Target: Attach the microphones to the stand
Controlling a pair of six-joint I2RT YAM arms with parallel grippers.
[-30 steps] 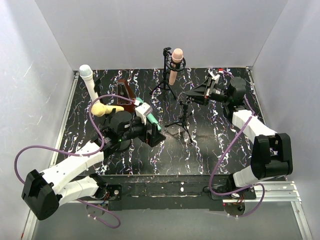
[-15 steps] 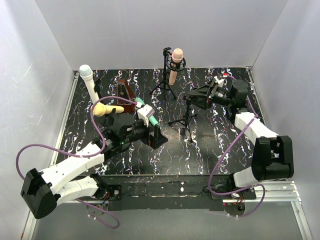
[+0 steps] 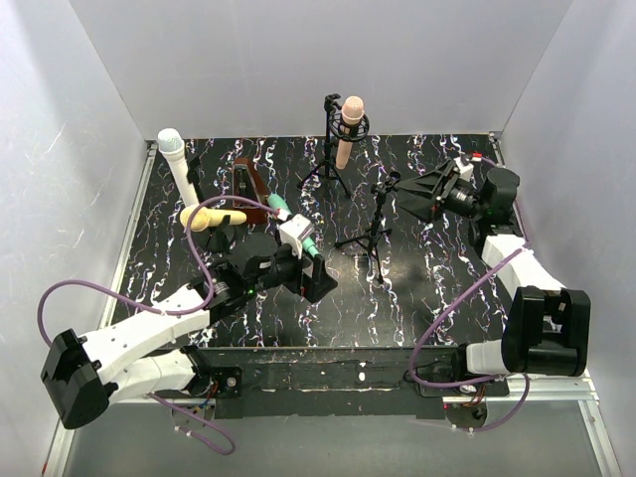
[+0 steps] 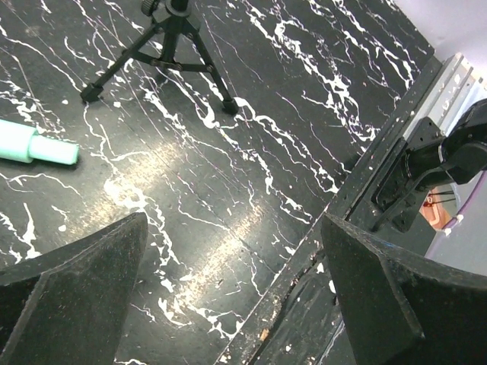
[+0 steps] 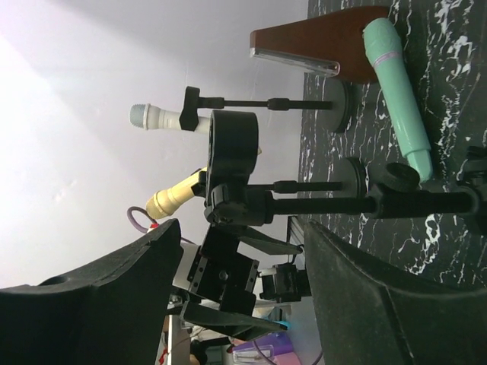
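Top external view: the peach-pink microphone stands head up in the clip of the far tripod stand, at the back middle of the desk. The white microphone stands nearly upright in the far left corner. The yellow microphone sits raised and almost level just in front of it, apparently in a holder. The brown block stands between these two and the far tripod stand.

The teal-green microphone lies flat on the desk near the brown block, its middle hidden under the left wrist. The empty tripod stand stands in the centre of the desk with nothing in its clip.

The left tool hangs over the desk near the front edge. In the left wrist view its jaws are spread wide with only bare desk between them, the teal-green microphone's tail lying off to one side.

The right tool is level with the head of the empty tripod stand, just beside it. In the right wrist view its jaws are clearly apart and grip nothing, and the stand's clip shows beyond them.
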